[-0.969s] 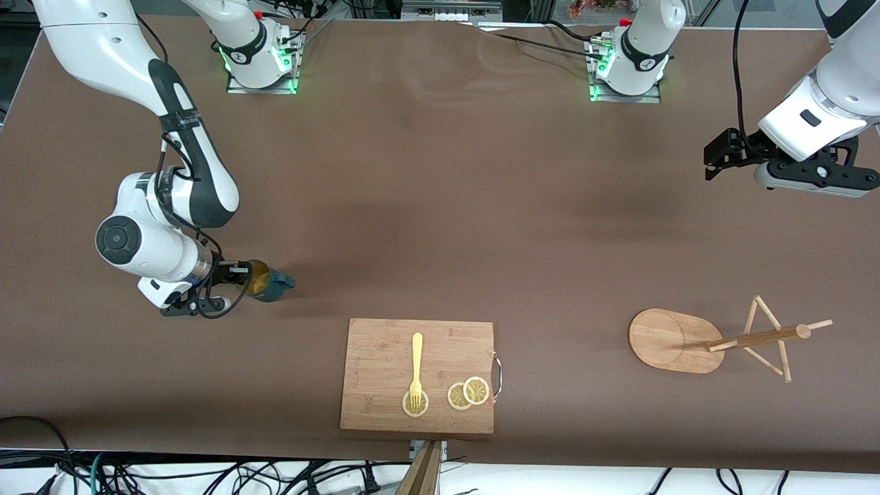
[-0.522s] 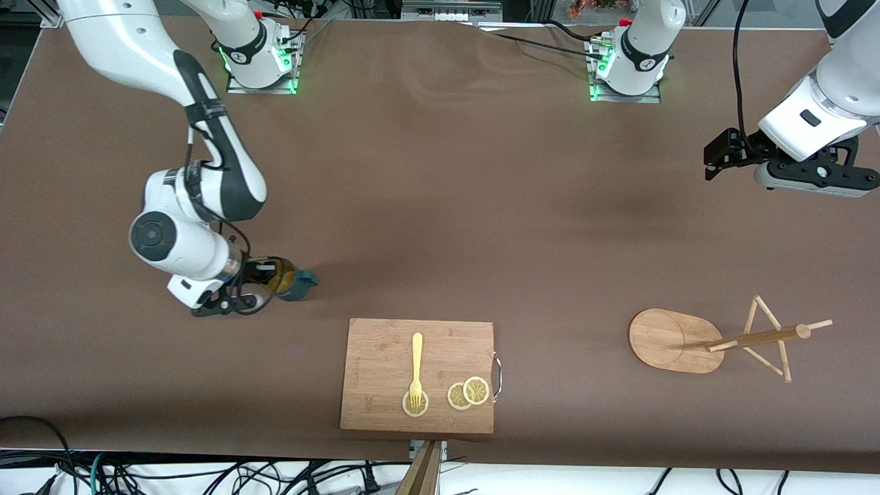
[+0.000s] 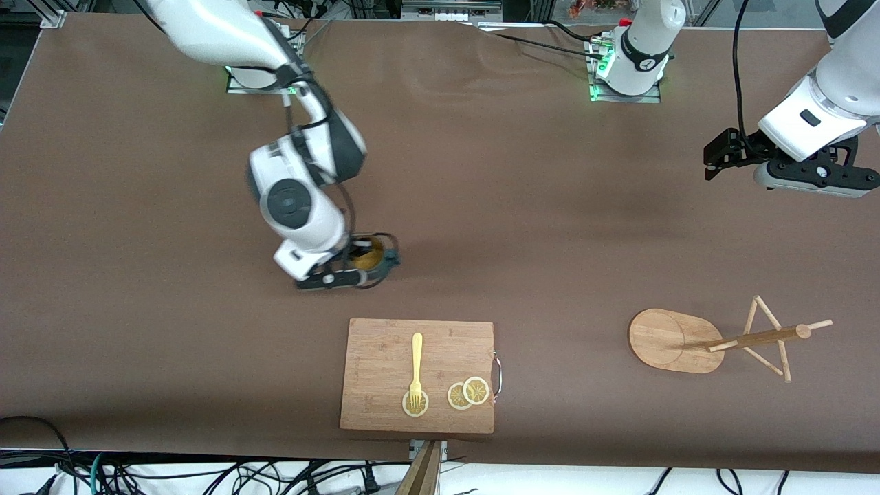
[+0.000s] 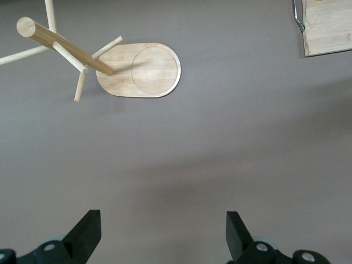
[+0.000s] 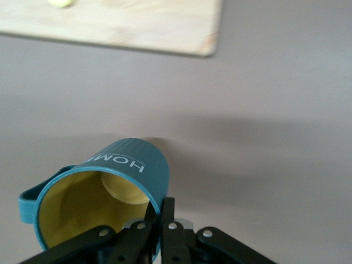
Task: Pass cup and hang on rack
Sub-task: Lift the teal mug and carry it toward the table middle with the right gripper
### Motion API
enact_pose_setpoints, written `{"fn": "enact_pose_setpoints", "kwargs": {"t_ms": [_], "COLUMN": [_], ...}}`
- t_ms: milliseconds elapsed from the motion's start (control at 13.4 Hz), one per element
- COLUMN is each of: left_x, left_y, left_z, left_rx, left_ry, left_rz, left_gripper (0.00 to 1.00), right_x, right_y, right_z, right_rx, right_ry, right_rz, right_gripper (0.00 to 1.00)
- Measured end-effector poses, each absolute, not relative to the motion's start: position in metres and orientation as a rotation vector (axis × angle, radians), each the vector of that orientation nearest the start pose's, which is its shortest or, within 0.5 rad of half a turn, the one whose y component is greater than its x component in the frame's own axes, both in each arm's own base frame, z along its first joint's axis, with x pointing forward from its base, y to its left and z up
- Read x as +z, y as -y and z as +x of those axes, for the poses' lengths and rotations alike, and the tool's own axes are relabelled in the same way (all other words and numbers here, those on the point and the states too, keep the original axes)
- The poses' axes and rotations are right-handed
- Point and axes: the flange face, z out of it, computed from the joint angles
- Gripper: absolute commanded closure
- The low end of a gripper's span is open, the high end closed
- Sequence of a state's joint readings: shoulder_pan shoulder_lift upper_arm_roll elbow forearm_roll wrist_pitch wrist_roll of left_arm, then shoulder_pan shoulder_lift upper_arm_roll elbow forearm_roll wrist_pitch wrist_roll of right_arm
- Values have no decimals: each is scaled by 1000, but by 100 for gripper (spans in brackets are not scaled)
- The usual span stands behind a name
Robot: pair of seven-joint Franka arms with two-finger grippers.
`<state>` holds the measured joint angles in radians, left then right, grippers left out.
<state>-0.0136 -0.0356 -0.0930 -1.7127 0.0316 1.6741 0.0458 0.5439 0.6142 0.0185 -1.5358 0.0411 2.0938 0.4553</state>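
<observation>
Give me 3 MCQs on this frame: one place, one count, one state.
1. Where is the cup?
A. on the cutting board
B. in the right gripper, above the table
C. hung on the rack

2. How many lemon slices lie on the cutting board?
A. one
B. three
C. five

3. How does the left gripper stand?
A. jaws open, holding nothing
B. shut on the cup
C. shut on a fork

Key:
1 B: the right gripper pinches the cup's rim, with bare table below it.
2 B: one slice under the fork tines, plus a touching pair beside it.
3 A: the left wrist view shows its jaws spread with only table between; the rack stands bare.
</observation>
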Motion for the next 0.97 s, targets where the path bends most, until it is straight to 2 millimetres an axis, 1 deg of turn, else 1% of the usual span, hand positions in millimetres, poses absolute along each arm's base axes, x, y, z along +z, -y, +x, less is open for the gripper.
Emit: {"fn": "enact_pose_setpoints", "kwargs": {"t_ms": [149, 298, 447, 522, 745, 820, 894, 969], "left_x": [585, 583, 582, 582, 581, 581, 581, 581], "left_y": [58, 60, 60, 60, 61, 62, 62, 63], "left_z": [546, 542, 541, 541, 540, 540, 540, 539], "left_rx": [14, 58, 75, 81, 88, 90, 92, 95], "left_ry": [-246, -252, -253, -253, -257, -258, -260, -262], "left_rz": [-3097, -3095, -3094, -3094, -3093, -3093, -3092, -3092], "left_gripper": [0, 0, 0, 0, 0, 0, 0, 0], "right_x": [283, 282, 279, 275, 261, 260, 261, 261], "right_y": [-437, -492, -537, -556, -600, -605, -607, -607], "right_z": [561, 536, 515, 504, 470, 464, 462, 463], "right_rx": [99, 69, 41, 33, 17, 17, 15, 14], "right_ry": [74, 16, -39, -46, -24, -20, -18, -19], "right_rz": [-3127, -3116, -3099, -3093, -3078, -3077, -3076, -3076], "right_gripper": [100, 100, 100, 100, 100, 100, 100, 96]}}
